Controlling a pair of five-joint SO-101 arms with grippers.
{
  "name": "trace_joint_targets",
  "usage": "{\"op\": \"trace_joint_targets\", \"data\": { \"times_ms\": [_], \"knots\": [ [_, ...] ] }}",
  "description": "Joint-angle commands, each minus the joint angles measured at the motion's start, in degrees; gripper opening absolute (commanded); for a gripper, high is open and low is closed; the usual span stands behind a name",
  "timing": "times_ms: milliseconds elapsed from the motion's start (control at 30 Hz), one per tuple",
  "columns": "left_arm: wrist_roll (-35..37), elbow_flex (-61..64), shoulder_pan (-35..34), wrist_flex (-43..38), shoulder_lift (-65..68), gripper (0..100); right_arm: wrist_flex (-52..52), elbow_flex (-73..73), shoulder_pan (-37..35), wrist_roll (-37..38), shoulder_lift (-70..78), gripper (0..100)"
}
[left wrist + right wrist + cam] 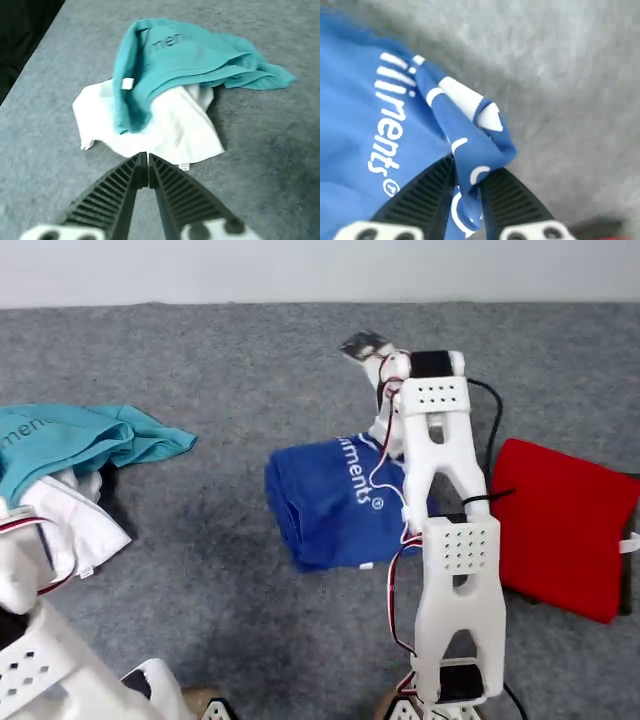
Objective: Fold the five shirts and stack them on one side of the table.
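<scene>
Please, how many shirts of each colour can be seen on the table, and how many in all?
Teal shirt: 1
White shirt: 1
Blue shirt: 1
Red shirt: 1
Black shirt: 1
Total: 5 shirts in view

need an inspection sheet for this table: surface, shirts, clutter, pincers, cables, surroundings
Surface: grey cover, bare between the shirts.
Job's things: blue shirt mid-table, partly folded; red shirt folded flat over a black shirt at the right of the high view; teal shirt crumpled over a white shirt at the left.
Clutter: nothing seen.
Grippers: left pincer shut and empty, pointing at the white shirt; right pincer shut on a bunched fold of the blue shirt.
Cables: red and white wires run along the right arm; a black cable loops beside it.
Surroundings: pale wall behind the table.
</scene>
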Motion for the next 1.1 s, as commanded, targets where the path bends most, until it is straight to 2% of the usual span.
{"op": "trace_joint_targets", "data": {
  "times_ms": [0,100,167,267,333,467,667,800,967,1067],
  "knots": [
    [0.6,-0.1,3.7,0.5,-0.8,2,-2.6,-4.0,-2.0,6.9,-0.7,1.2],
    [0.6,-0.1,6.3,0.5,-0.8,2,-4.7,-4.1,-4.4,7.1,-0.1,3.9],
    [0.6,-0.1,7.0,0.5,-0.8,2,-4.4,-4.3,-5.3,6.1,0.0,11.8],
    [0.6,-0.1,7.0,0.5,-0.7,2,-3.7,-4.3,-5.3,-4.3,-1.2,25.8],
    [0.6,-0.1,6.9,0.5,-0.7,2,-2.2,-4.3,-5.1,-10.6,-2.4,30.6],
    [0.6,-0.1,6.9,0.5,-0.7,2,3.8,-4.3,-5.1,-21.9,-6.4,30.7],
    [0.6,-0.1,7.0,0.5,-0.7,2,7.4,-3.9,-5.4,-44.7,-11.8,30.9],
    [0.4,-0.1,7.0,0.2,-0.7,2,7.7,-1.9,-6.3,-53.5,-15.2,30.9],
    [0.3,-0.1,7.0,0.2,-0.7,2,7.6,12.9,-7.7,-62.8,-27.1,30.9],
    [0.3,-0.1,7.0,0.2,-0.7,2,7.4,23.4,-9.7,-71.2,-34.8,30.9]
  ]
}}
